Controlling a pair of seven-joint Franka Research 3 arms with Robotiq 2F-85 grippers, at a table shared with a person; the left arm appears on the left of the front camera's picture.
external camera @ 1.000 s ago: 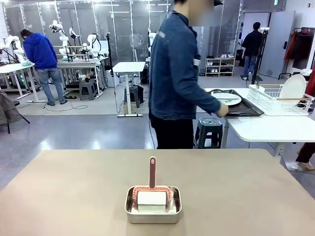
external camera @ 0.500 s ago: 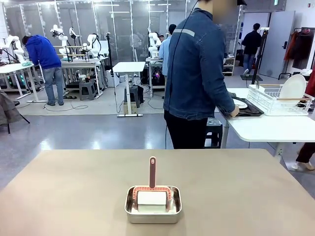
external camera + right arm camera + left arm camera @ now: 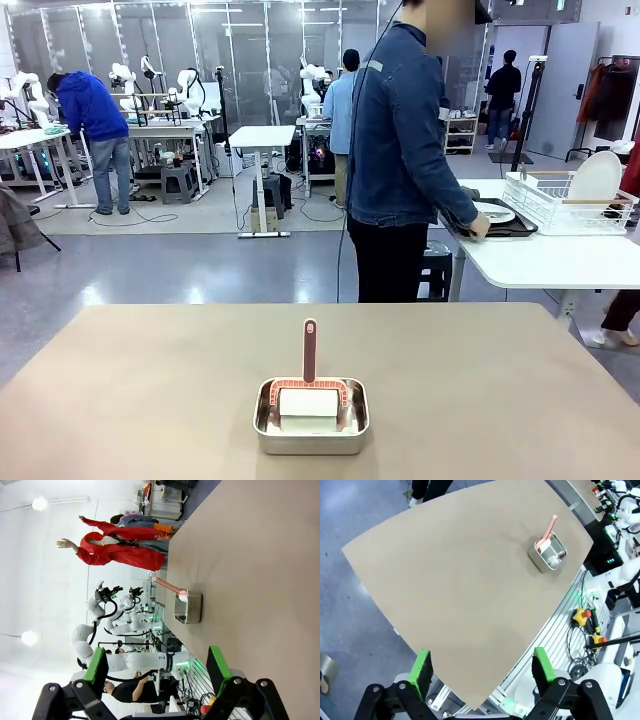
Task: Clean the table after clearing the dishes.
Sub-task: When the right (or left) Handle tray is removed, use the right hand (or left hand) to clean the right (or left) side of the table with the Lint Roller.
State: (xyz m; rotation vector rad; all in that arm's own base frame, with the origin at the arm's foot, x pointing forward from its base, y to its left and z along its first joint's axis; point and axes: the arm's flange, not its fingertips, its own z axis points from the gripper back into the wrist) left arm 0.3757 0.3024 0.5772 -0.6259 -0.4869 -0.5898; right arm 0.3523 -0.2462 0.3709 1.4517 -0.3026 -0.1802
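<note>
Spreading wide with nothing between them, the left fingers [image 3: 422, 666], black with green pads, hung above a corner of the broad, matte tan-beige surface [image 3: 460, 580], and the right fingers [image 3: 95, 666] likewise stood apart and empty over it. On that surface, near the robot's edge and about midway across, sat a small rectangular steel pan [image 3: 310, 443] holding a white roller with a salmon-red frame and handle [image 3: 309, 350], the handle pointing toward the far side. Well beyond the surface, a person in a blue denim jacket [image 3: 400, 150] stood at a smaller white-topped table [image 3: 540, 265], one hand [image 3: 481, 228] at a dark tray [image 3: 520, 228] that carried a round white plate [image 3: 493, 211], just beside a white wire dish rack [image 3: 560, 205].
</note>
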